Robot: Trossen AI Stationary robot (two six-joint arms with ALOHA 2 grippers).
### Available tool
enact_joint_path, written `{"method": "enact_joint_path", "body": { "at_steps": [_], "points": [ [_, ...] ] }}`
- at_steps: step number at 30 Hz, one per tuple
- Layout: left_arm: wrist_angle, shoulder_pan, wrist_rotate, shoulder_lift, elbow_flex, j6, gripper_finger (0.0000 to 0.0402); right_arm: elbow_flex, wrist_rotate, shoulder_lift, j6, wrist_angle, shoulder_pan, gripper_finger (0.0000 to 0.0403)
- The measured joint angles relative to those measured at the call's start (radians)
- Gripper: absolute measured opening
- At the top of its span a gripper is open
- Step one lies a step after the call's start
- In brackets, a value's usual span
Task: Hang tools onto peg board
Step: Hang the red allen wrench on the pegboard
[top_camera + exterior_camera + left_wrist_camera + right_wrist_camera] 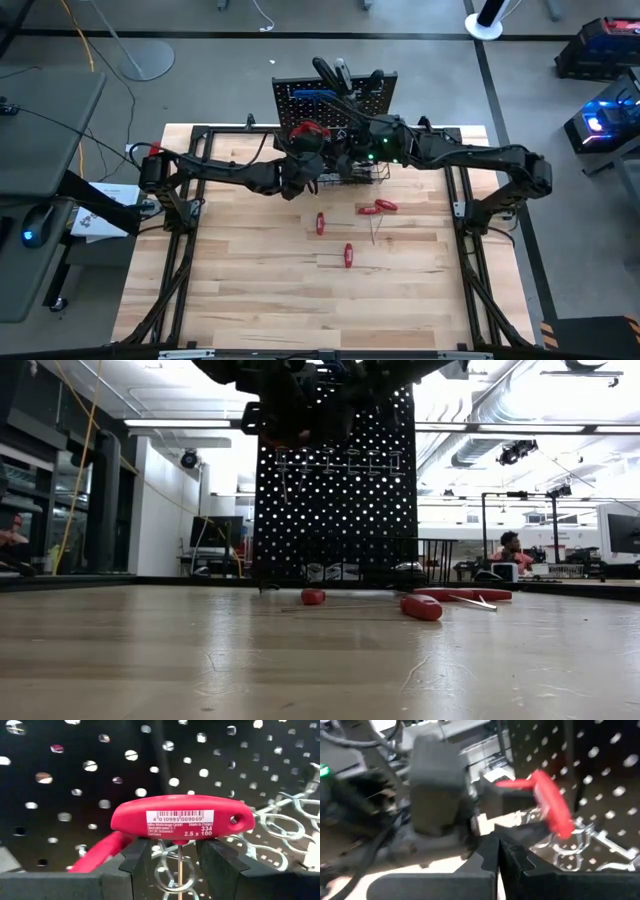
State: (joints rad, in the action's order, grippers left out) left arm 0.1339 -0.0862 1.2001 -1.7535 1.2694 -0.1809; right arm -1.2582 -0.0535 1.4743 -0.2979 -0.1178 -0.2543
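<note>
- Dark fingers point(135, 865) of the left gripper point(178, 865) sit closest in the left wrist view, parted around the thin steel shaft of a red T-handle hex key point(182, 817), whose handle lies crosswise just above the fingertips.
- Just beyond and below those fingertips, silver loop hooks point(280, 820) stand out from the peg board point(75, 780), and a second red handle point(97, 855) lies just beside one finger.
- Hanging is the step in hand, by my reading: the key is raised at the board's hook row, its shaft apparently over a loop but not yet clearly seated.
- Next, I judge, the shaft must be lined up with one loop and lowered until the handle rests on the ring, then the fingers spread wider.
- Pressed together and holding nothing, the right gripper point(498, 855) moves just beside the left one, facing the same hooks.
- Well behind both grippers, four red-handled tools point(347, 254) lie loose on the wooden table point(250, 290), still to be hung.
</note>
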Motion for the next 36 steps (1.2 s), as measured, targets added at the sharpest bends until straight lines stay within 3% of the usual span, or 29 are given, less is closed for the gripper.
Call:
{"method": "enact_joint_path", "body": {
  "at_steps": [7, 18, 26, 36],
  "points": [
    [0.002, 0.002, -0.038, 0.002, 0.001, 0.052, 0.0148, -0.005, -0.048, -0.021, 0.035, -0.017, -0.024, 0.0000],
    [0.001, 0.001, -0.039, 0.002, 0.001, 0.061, 0.0148, -0.007, -0.019, -0.008, 0.079, -0.015, -0.038, 0.0000],
    [0.022, 0.008, -0.040, 0.002, 0.001, 0.188, 0.0148, -0.006, -0.003, 0.023, 0.120, -0.021, -0.038, 0.0000],
    [0.022, 0.009, -0.022, 0.001, 0.001, 0.277, 0.0148, -0.005, -0.060, 0.026, 0.151, -0.021, -0.040, 0.0000]
  ]
}}
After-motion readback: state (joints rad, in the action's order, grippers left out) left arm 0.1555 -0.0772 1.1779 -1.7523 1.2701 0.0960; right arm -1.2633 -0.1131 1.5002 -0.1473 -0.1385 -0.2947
